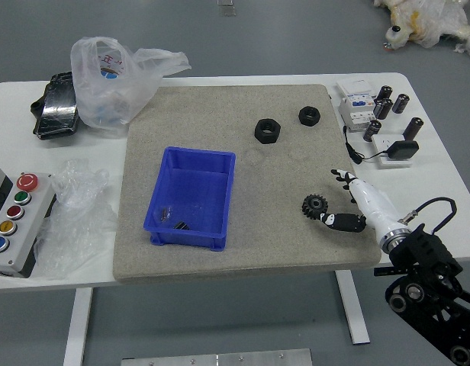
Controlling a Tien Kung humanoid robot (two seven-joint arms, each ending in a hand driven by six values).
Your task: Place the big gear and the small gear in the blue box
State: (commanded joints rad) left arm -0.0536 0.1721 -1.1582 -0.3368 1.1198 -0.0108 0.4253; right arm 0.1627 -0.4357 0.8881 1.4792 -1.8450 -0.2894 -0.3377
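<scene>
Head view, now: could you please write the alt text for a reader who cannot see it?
The robot's right hand, fingers spread, reaches to a black gear on a beige mat. A blue box with a small dark piece inside stands to the left, and two black nuts lie farther back.

the scene is seen by one head camera, set high on the robot's side and aimed forward and steeply down over the tabletop (441, 183). it is placed far enough back that near, far and right edges are all taken in, with floor (212, 316) framed on both sides, while the left end is cut off.
</scene>
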